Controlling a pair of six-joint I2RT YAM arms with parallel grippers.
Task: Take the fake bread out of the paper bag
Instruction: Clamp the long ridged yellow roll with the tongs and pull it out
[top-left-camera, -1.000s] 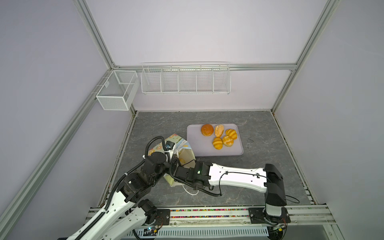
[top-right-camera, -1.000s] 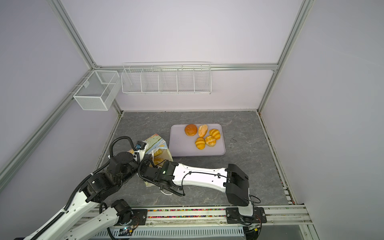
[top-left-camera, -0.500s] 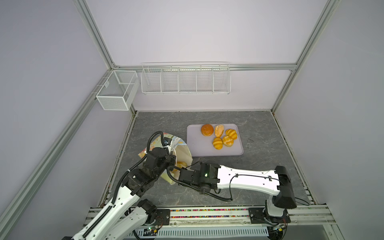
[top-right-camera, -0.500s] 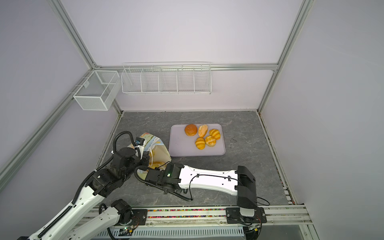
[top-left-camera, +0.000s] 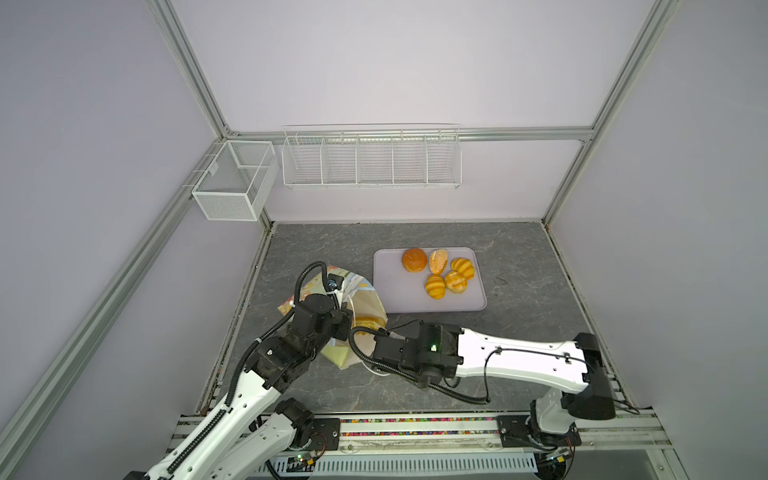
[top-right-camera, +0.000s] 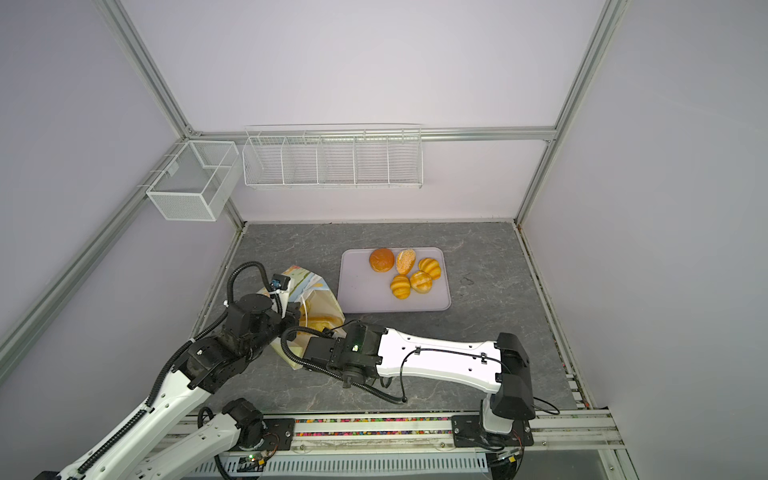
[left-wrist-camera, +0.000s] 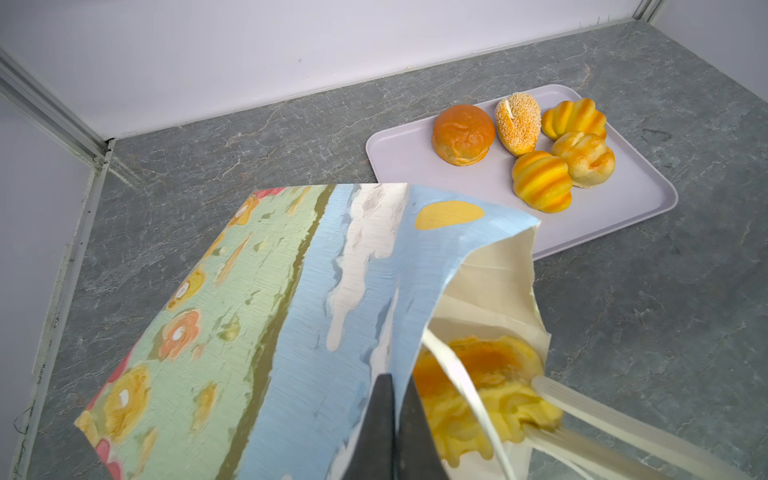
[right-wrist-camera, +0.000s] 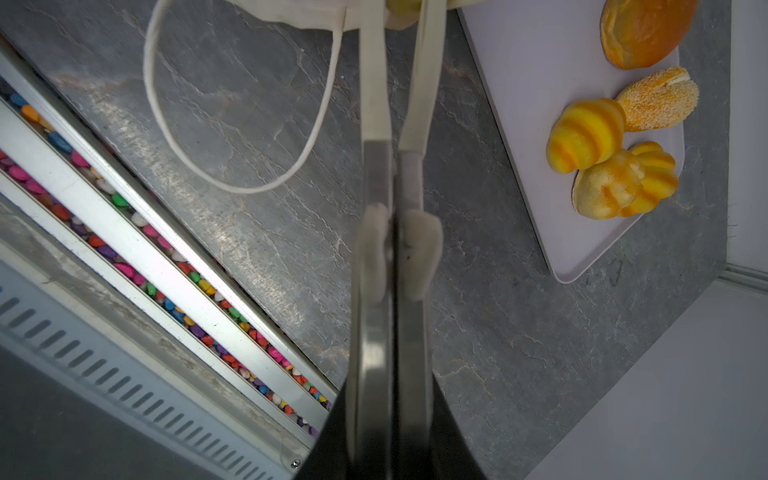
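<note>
Grey table (top-left-camera: 519, 249), lilac tray (top-left-camera: 390, 295) bearing five pieces of fake bread (top-left-camera: 455, 281). Midway through drawing a striped loaf (left-wrist-camera: 469, 399) from the tipped paper bag (left-wrist-camera: 291, 291); likely calls next for a pull clear. Pinches the bag's rim with the left end effector (left-wrist-camera: 397, 382), closed tight; clamps the loaf's end in the right end effector (left-wrist-camera: 540, 407), narrow.

Lilac tray (top-left-camera: 395, 291) on grey tabletop (top-left-camera: 532, 257); wire rack (top-left-camera: 372, 160) and mesh basket (top-left-camera: 235, 183) hang above.
</note>
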